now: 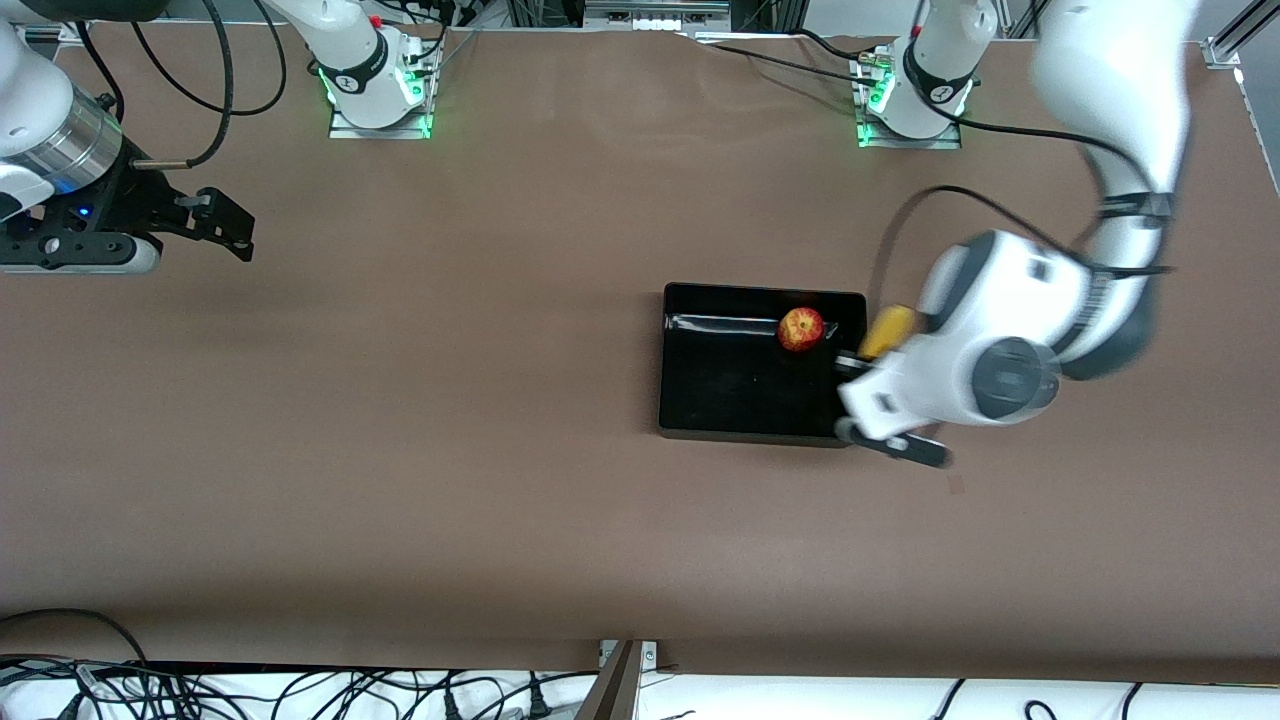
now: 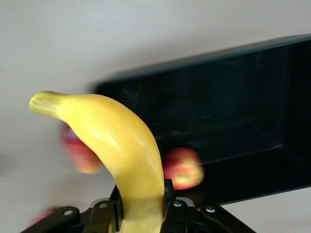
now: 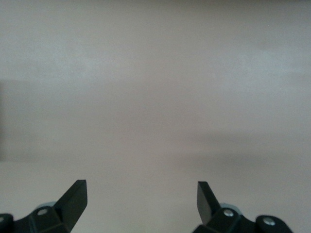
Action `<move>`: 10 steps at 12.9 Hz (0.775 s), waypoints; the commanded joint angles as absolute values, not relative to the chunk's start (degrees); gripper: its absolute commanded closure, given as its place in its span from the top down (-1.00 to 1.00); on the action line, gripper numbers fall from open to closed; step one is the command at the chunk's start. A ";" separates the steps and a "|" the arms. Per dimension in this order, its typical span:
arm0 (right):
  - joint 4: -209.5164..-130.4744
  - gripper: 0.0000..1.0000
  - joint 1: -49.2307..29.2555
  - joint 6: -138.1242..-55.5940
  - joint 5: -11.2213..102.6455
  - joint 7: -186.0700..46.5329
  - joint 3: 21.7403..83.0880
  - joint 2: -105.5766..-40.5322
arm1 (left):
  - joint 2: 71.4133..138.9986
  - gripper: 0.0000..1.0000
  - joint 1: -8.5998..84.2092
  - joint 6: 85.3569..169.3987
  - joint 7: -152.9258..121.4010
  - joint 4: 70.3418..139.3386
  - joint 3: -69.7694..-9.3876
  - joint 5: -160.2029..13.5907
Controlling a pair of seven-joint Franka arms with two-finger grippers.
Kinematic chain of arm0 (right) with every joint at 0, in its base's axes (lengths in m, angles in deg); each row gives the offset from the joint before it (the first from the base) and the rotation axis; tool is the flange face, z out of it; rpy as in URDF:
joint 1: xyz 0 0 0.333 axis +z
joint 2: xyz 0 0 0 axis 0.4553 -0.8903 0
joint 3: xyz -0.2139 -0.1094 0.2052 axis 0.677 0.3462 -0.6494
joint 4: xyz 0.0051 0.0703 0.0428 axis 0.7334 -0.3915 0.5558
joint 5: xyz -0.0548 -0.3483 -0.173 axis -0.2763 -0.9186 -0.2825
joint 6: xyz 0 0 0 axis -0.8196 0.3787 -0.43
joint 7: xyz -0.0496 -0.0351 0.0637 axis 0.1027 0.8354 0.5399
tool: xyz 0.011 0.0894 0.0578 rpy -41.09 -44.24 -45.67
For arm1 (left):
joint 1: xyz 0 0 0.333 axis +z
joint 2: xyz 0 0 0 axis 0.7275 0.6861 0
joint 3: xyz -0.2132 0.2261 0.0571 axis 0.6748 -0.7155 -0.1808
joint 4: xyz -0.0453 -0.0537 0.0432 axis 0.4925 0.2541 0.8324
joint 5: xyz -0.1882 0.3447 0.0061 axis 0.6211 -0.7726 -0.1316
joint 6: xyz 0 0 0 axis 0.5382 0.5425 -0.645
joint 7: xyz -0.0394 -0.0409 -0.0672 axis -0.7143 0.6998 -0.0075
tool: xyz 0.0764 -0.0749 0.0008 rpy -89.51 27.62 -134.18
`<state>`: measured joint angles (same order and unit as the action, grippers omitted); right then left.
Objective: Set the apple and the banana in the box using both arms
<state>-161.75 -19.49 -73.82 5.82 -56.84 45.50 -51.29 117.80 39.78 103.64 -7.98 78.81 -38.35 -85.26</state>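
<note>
The black box (image 1: 730, 395) lies on the brown table toward the left arm's end. The apple (image 1: 801, 329), red with yellow patches, sits inside it by the wall farther from the front camera. My left gripper (image 1: 858, 362) is shut on the yellow banana (image 1: 886, 330) and holds it over the box's edge at the left arm's end. In the left wrist view the banana (image 2: 124, 145) sticks out of my left gripper (image 2: 142, 200), with the box (image 2: 218, 68) and the blurred apple (image 2: 183, 168) past it. My right gripper (image 1: 228, 225) is open and empty over bare table at the right arm's end; it also shows in the right wrist view (image 3: 141, 194).
A blurred red shape (image 2: 77, 151) shows beside the banana in the left wrist view; I cannot tell what it is. The arm bases (image 1: 378, 90) stand along the table's edge farthest from the front camera. Cables (image 1: 200, 690) lie off the nearest edge.
</note>
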 commanded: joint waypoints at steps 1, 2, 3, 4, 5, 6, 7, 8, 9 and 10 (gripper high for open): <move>-160.89 1.00 -20.05 -73.44 5.70 -56.74 44.86 -51.44 | 121.84 -1.00 33.44 111.77 2.80 78.77 -39.27 -81.86; -160.89 1.00 -20.05 -73.35 5.70 -56.74 44.86 -51.44 | 122.03 -1.00 30.71 116.08 6.14 81.30 -39.71 -82.64; -160.89 1.00 -20.05 -73.35 5.70 -56.74 44.86 -51.44 | 122.30 -1.00 29.64 119.25 8.18 83.42 -39.88 -82.91; -160.89 1.00 -20.05 -73.35 5.70 -56.74 44.86 -51.44 | 122.39 -1.00 29.80 120.77 7.85 84.57 -40.06 -82.91; -160.89 1.00 -20.05 -73.26 5.70 -56.74 44.86 -51.44 | 123.08 -0.62 30.07 121.13 7.76 84.75 -40.06 -82.91; -160.89 1.00 -20.05 -73.26 5.70 -56.74 44.86 -51.35 | 123.35 0.98 29.72 121.31 8.63 84.76 -40.06 -82.83; -160.89 1.00 -20.05 -73.17 5.70 -56.74 44.77 -51.35 | 123.18 1.00 30.15 121.13 8.81 84.76 -39.98 -82.83; -160.89 1.00 -20.05 -73.17 5.70 -56.74 44.77 -51.35 | 122.66 1.00 30.42 120.52 8.90 84.23 -39.97 -82.65; -160.97 1.00 -20.05 -73.09 5.70 -56.74 44.85 -51.35 | 121.17 1.00 31.03 118.86 8.81 84.06 -40.06 -82.74; -160.89 1.00 -20.05 -73.17 5.70 -56.74 44.77 -51.35 | 118.89 1.00 32.95 116.32 8.64 83.71 -40.06 -82.91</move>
